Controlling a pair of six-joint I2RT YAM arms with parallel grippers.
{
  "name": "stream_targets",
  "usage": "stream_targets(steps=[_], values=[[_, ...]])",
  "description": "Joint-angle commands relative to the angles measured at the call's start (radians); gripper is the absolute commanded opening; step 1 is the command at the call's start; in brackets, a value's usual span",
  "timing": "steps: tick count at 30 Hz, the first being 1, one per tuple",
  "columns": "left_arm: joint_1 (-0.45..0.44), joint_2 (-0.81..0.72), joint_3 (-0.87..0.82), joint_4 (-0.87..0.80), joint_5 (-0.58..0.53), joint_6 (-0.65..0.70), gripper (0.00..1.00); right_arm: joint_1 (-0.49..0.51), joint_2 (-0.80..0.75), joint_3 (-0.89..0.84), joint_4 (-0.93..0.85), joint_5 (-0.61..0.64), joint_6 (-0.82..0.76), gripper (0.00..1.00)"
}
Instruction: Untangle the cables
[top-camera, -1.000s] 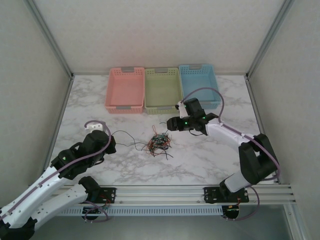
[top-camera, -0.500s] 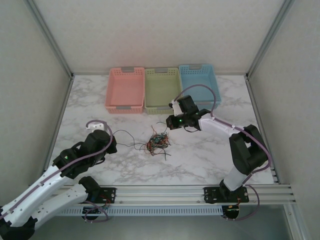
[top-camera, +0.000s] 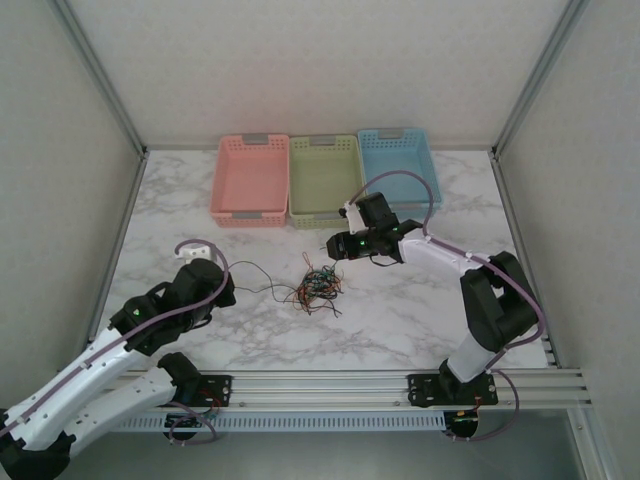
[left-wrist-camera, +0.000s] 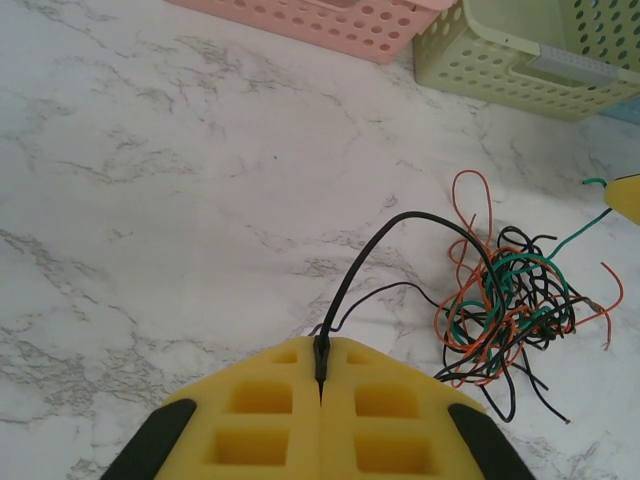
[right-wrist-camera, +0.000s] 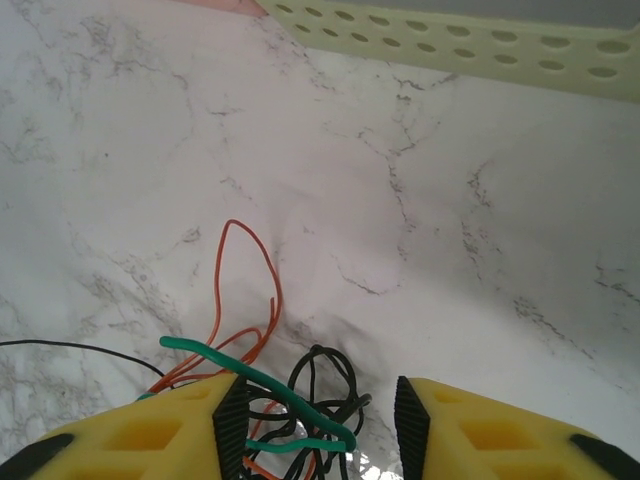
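My L gripper (left-wrist-camera: 321, 348) pinching black wire (left-wrist-camera: 420, 214); my R gripper (right-wrist-camera: 320, 400) jaws apart over cables (left-wrist-camera: 500, 300), green wire (right-wrist-camera: 270, 389) betw. them.

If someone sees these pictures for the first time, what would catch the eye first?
A small tangle of cables, black, orange and green, lies at the table's centre. The left gripper pinches one black cable leading from it; the right gripper hangs open over the tangle. Three pastel baskets stand behind.

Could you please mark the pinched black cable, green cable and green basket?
black cable (left-wrist-camera: 420, 214), left wrist view, its arch top.
green cable (right-wrist-camera: 262, 381), right wrist view, its upper strand.
green basket (top-camera: 312, 212), top view, front wall.
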Motion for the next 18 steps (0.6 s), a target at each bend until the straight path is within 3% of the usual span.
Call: stream_targets(steps=[1, 10, 16, 18], values=[[-0.005, -0.004, -0.004, 0.005, 0.003, 0.013, 0.00, 0.007, 0.041, 0.038, -0.041, 0.012, -0.009, 0.42], [-0.005, 0.001, -0.007, 0.012, 0.003, 0.014, 0.00, 0.008, 0.066, 0.048, -0.057, 0.038, -0.011, 0.44], [-0.005, 0.005, -0.013, 0.017, 0.008, 0.015, 0.00, 0.008, 0.069, 0.037, -0.041, 0.027, -0.007, 0.37], [-0.005, 0.003, -0.016, 0.019, 0.008, 0.014, 0.00, 0.007, 0.067, 0.034, -0.033, 0.018, -0.007, 0.30]])
